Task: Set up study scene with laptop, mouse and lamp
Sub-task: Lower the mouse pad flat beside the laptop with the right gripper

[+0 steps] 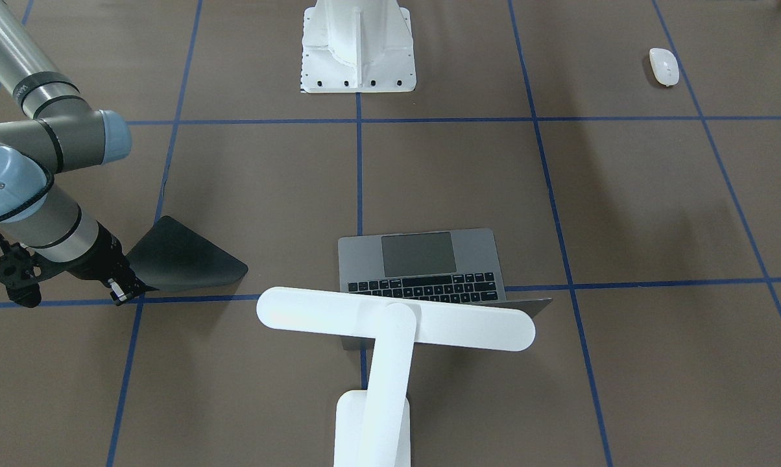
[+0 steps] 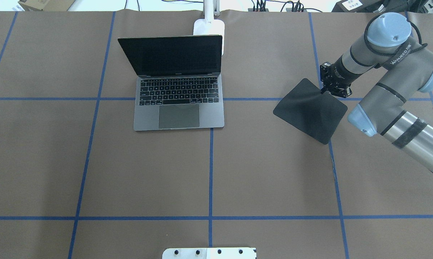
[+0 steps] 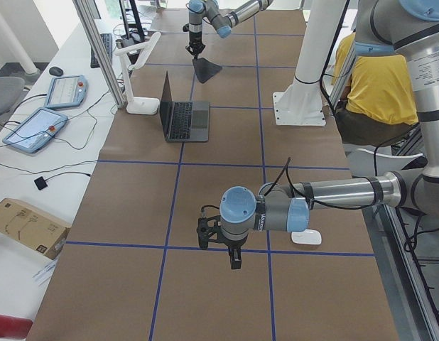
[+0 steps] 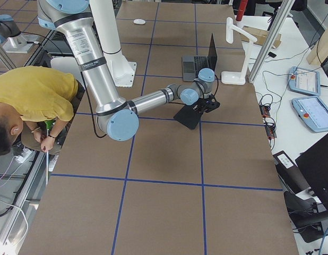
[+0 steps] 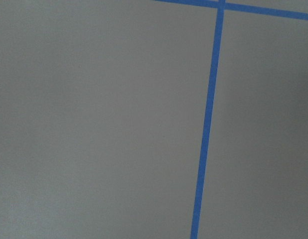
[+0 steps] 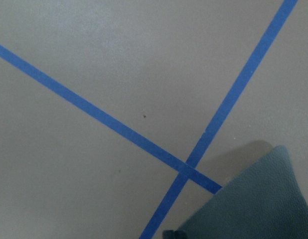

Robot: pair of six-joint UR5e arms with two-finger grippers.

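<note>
Over on the robot's right side, the right gripper (image 2: 332,91) is pinched onto one edge of a thin black mat (image 2: 310,109). That edge is lifted, so the mat slopes down to the brown table (image 2: 274,172), where its opposite edge rests. The laptop (image 2: 178,97) sits well apart from the mat, open and facing the robot, with its screen dark and its keyboard and trackpad showing. Just behind the laptop's lid, on the side away from the robot, stands the lamp (image 1: 397,318), upright on its rectangular base with its long white bar head hanging above the lid. The mouse (image 1: 663,66) lies by itself on the robot's left, far from the laptop and near the robot's edge of the table. The left gripper (image 3: 235,261) points down over bare table, not far from the mouse, and I cannot tell how its jaws stand. The white pedestal (image 1: 358,45) is bolted at the middle of the robot's edge. A person in a yellow shirt (image 4: 36,90) bends down beside the table.
</note>
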